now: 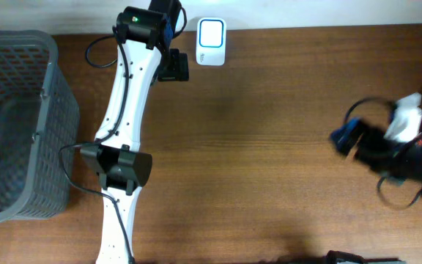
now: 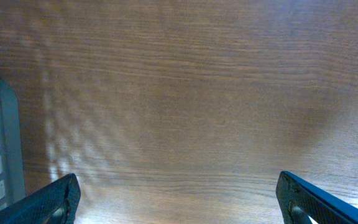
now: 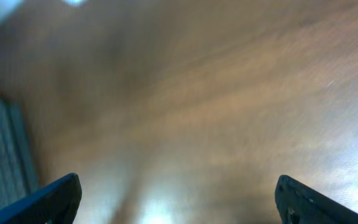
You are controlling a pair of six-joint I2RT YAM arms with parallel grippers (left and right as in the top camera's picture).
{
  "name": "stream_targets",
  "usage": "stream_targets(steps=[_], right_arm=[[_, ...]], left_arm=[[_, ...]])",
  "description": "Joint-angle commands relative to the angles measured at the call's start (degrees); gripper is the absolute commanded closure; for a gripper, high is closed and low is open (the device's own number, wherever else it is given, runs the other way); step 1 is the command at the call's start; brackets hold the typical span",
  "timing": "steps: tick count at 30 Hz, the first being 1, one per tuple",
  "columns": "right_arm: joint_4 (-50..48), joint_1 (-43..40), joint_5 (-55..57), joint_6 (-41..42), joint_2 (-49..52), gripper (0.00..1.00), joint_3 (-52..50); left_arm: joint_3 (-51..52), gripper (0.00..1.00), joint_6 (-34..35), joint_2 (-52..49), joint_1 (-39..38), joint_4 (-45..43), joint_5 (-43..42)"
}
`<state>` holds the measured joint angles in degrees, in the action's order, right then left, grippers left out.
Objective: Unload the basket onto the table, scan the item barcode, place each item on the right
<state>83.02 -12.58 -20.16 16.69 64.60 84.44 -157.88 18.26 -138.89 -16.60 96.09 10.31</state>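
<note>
From above, the small white rounded barcode scanner [image 1: 211,42] lies at the far edge of the brown wooden table [image 1: 269,147], just beside the left gripper [image 1: 176,70]. A grey plastic mesh basket [image 1: 20,44] stands at the left. The right gripper [image 1: 350,141] is a blur at the right, next to a white patch [image 1: 405,123] I cannot identify. The left wrist view shows black fingers [image 2: 55,202] spread wide over bare wood, holding nothing. The smeared right wrist view shows fingers [image 3: 316,202] wide apart too, empty
</note>
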Motion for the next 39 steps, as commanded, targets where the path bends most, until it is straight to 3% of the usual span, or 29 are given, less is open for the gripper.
stream_targets(steps=[1,6,9,12,16,21,23,29,33,39], right_arm=[[2.5,8.6,-0.5,0.3,-3.9,0.01,-11.3],[5.4,11.1,-0.7,-0.2,5.7,0.01,-18.3],[-2.4,15.5,-0.6,-0.4,5.1,0.02,-18.3],[-14.5,25.6,2.0,-3.5,4.8,0.02,-19.5],[-29.9,27.9,4.1,-5.6,-6.6,0.01,-29.2],[-46.0,13.4,-7.6,-17.9,-29.6,0.02,-47.1],[-51.0,8.5,-10.1,-19.3,-37.0,0.01,-54.5],[-75.6,7.0,-11.7,-19.3,-51.8,0.02,-71.0],[-77.8,6.9,-9.7,-21.0,-63.1,0.01,-75.2],[-84.4,8.8,-3.2,-24.8,-64.4,0.02,-77.9]], left_arm=[[-0.4,0.01,0.6,0.0,-0.1,0.1,0.0],[-0.4,0.01,0.6,0.0,-0.1,0.1,0.0],[-0.4,0.01,0.6,0.0,-0.1,0.1,0.0],[-0.4,0.01,0.6,0.0,-0.1,0.1,0.0],[-0.4,0.01,0.6,0.0,-0.2,0.1,0.0],[-0.4,0.01,0.6,0.0,-0.2,0.1,0.0],[-0.4,0.01,0.6,0.0,-0.2,0.1,0.0],[-0.4,0.01,0.6,0.0,-0.2,0.1,0.0],[-0.4,0.01,0.6,0.0,-0.2,0.1,0.0],[-0.4,0.01,0.6,0.0,-0.2,0.1,0.0]])
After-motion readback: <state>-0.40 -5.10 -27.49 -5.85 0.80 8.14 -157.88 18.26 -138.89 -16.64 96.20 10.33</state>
